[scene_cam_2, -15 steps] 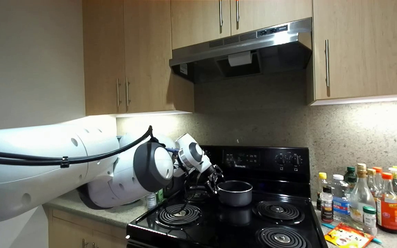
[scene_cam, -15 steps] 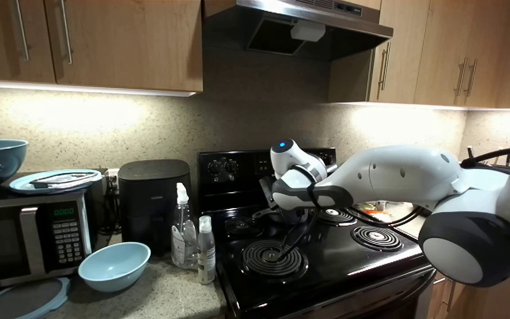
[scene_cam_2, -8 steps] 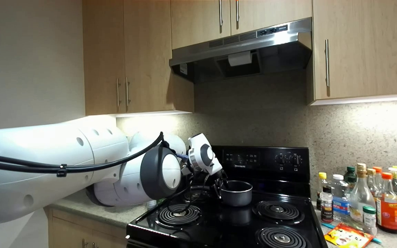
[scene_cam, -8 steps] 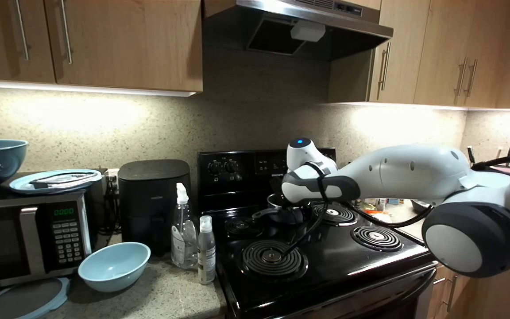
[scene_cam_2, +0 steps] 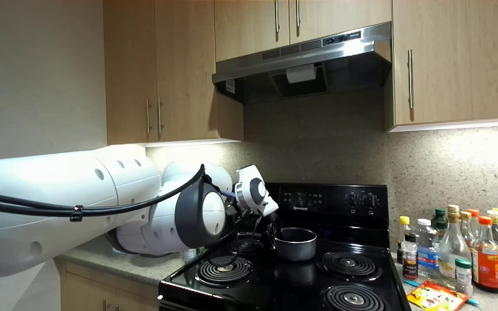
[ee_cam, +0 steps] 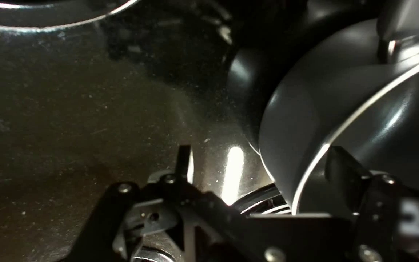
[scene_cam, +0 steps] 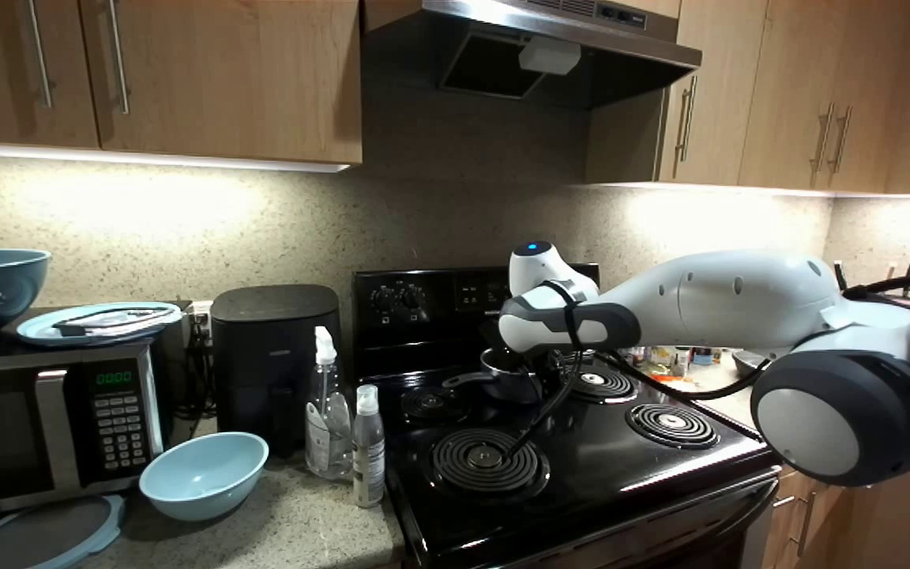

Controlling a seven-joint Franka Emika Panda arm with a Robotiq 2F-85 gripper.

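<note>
- Saucepan [scene_cam_2: 296, 249], round grey metal, black handle [scene_cam: 467, 380] pointing left in an exterior view.
- Black 2-fingered gripper [ee_cam: 260, 154]: spread apart, astride the rim.
- Green-lit microwave display [scene_cam: 114, 378]: 0000.

In an exterior view, a pale blue bowl [scene_cam: 204, 499] sits on the speckled tabletop [scene_cam: 297, 531] between a microwave [scene_cam: 5, 438] and a clear spray bottle [scene_cam: 329, 431], with a white-capped bottle [scene_cam: 369, 452] just beside the latter and a black appliance [scene_cam: 275, 367] behind. In an exterior view, capped bottles [scene_cam_2: 453, 252] crowd near an orange-and-yellow packet [scene_cam_2: 437, 297]. A steel range hood [scene_cam_2: 303, 62] shows in both exterior views.
</note>
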